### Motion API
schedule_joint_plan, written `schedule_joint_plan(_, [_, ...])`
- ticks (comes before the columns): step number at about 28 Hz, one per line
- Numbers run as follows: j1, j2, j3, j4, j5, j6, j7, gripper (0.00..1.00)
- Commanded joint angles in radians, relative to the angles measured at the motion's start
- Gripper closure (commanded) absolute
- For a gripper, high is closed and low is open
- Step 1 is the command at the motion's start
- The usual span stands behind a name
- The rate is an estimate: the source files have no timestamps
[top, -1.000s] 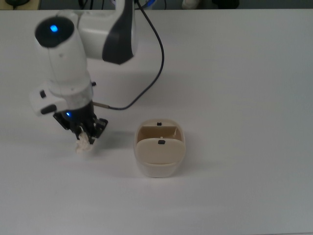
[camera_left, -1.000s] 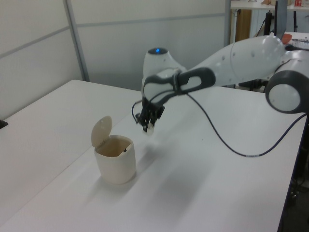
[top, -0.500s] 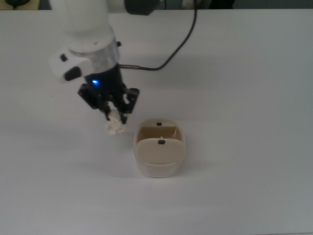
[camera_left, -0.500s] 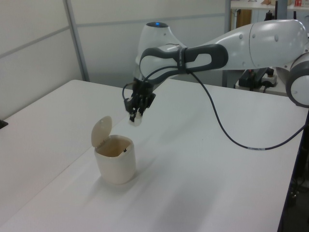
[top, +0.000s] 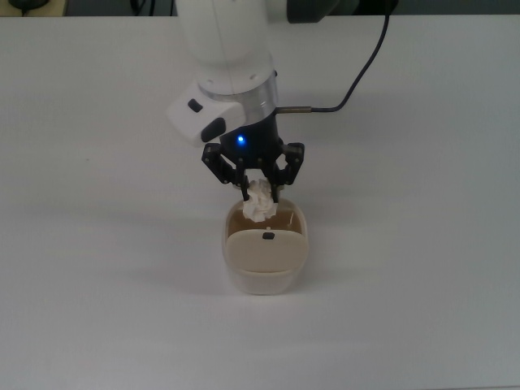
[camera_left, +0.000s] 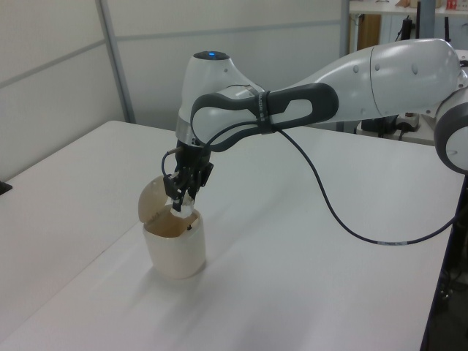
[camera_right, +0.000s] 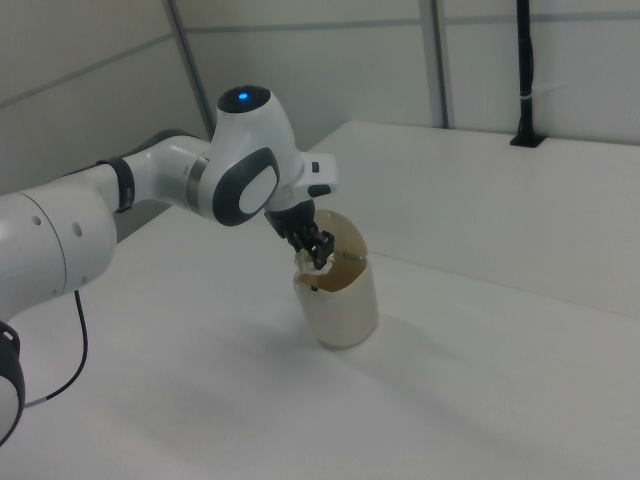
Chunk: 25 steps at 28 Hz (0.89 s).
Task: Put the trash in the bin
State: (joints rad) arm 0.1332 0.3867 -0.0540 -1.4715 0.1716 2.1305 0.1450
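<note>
Arm: the white Franka arm with dark grey joint covers (camera_left: 344, 80) reaches over the white table (top: 422, 268); in the top view it comes in from 12 o'clock, and a blue light glows on the wrist just above the fingers.
Gripper: the black two-finger gripper (top: 257, 189) points down at a slight tilt, directly above the open mouth of the bin; it also shows in the left view (camera_left: 180, 199) and the right view (camera_right: 317, 256).
Fingers: opening around the trash, one black finger on each side of the wad.
Trash: the small crumpled wad of white paper (top: 259, 201) hangs between the fingertips, clear of the table, just over the bin's opening at the 12 o'clock part of the bin in the top view. It is lumpy with no clear long axis; in the top view it looks slightly longer from 12 to 6 o'clock, its lower end pointing down into the bin. In the left view (camera_left: 183, 210) it sits at about rim height.
Bin: the small cream-beige plastic bin with rounded corners (top: 266, 264) stands upright on the table, its mouth open and brownish inside.
Lid: the cream swing flap lid (camera_left: 151, 200) is tipped up, standing at the bin's 9 o'clock edge in the left view; small black marks show on top in the top view.
Cable: a black cable (top: 366, 69) runs from the wrist toward 1 o'clock in the top view.
</note>
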Motion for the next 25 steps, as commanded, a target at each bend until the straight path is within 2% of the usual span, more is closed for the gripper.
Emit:
schedule_joint_plan(1, [0.017,-0.002,-0.009,-0.003,0.000,0.012,0.013,0.00])
schedule_joint_plan(13, [0.022,-0.003,-0.009,-0.003,0.002,0.008,0.015,0.00])
schedule_joint_plan(19, [0.020,-0.032,-0.023,-0.003,-0.003,-0.067,0.015,0.00])
schedule_joint_plan(22, [0.009,-0.086,-0.024,0.000,-0.038,-0.193,-0.001,0.00])
schedule_joint_plan(24, [0.006,-0.120,-0.024,0.000,-0.089,-0.265,-0.016,0.00])
schedule_joint_plan(25, [-0.001,-0.149,-0.024,0.002,-0.131,-0.352,-0.037,0.00])
